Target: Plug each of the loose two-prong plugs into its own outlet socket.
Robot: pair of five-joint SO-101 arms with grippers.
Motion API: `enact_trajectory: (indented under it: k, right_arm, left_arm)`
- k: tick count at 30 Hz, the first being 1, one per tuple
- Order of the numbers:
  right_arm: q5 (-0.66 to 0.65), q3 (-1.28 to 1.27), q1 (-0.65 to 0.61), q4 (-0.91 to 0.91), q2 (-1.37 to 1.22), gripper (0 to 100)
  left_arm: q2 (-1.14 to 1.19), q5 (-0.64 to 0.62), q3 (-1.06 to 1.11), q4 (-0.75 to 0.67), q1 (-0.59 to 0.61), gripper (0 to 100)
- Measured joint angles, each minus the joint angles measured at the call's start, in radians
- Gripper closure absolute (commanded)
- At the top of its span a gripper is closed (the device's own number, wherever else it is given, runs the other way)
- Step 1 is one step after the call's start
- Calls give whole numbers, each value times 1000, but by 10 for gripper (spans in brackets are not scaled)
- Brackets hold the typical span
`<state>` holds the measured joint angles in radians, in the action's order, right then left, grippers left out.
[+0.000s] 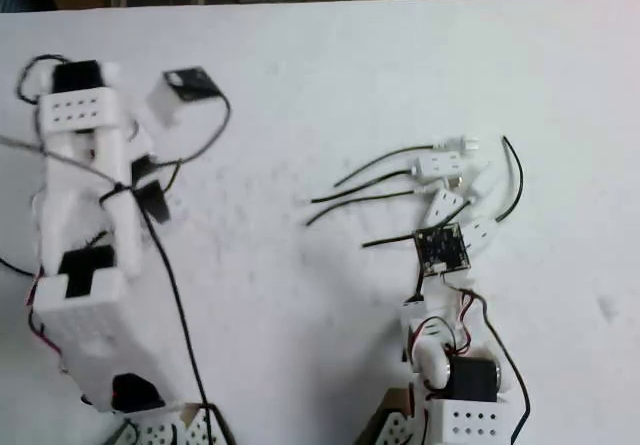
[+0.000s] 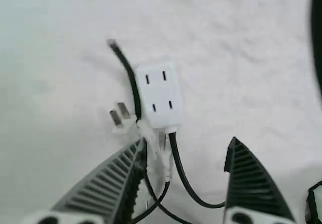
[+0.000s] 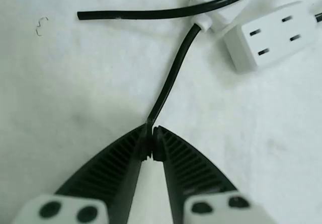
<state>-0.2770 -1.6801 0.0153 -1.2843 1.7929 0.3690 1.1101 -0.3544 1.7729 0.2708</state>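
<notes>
Cords (image 1: 380, 156) and white plug bodies (image 1: 440, 165) are lying clustered on the white desk (image 1: 300, 65), just ahead of an arm (image 1: 450, 365). The right end effector (image 3: 152, 138) is pinching the cut end of a black cord (image 3: 173, 68) between closed jaws. That cord is running to a white outlet block (image 3: 221, 7), which is lying just beside another outlet block (image 3: 271, 35) with its slots facing up. The left end effector (image 2: 188, 143) is hovering over the desk with its jaws spread wide, gripping nothing. Just beyond it a third outlet block (image 2: 158, 93) is lying slots up. A two-prong plug (image 2: 119, 117) is resting just beside that block, its prongs bare and unplugged.
</notes>
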Motion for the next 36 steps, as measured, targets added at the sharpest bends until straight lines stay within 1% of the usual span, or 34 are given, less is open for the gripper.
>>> enact_trajectory:
  k: [3,8,14,16,18,22,26,30,33,36]
  right_arm:
    - [0,0,0,0,0,980]
    - [0,0,0,0,0,980]
    - [0,0,0,0,0,980]
    - [0,0,0,0,0,980]
    - [0,0,0,0,0,980]
    - [0,0,0,0,0,980]
    - [0,0,0,0,0,980]
    - [0,0,0,0,0,980]
    - [0,0,0,0,0,980]
    - [0,0,0,0,0,980]
  left_arm:
    - [66,3,0,-8,-18,744]
    - [157,3,0,-114,-17,744]
    - [278,-71,0,-209,-17,745]
    - [305,-80,0,-226,-17,776]
    - [313,-84,0,-232,-17,841]
    - [315,-89,0,-224,-17,976]
    - [322,-91,-3,-212,-17,970]
    - [324,-97,-46,-120,-20,976]
    - [307,-193,-135,-31,-51,976]
    - [239,-353,-206,-6,-97,976]
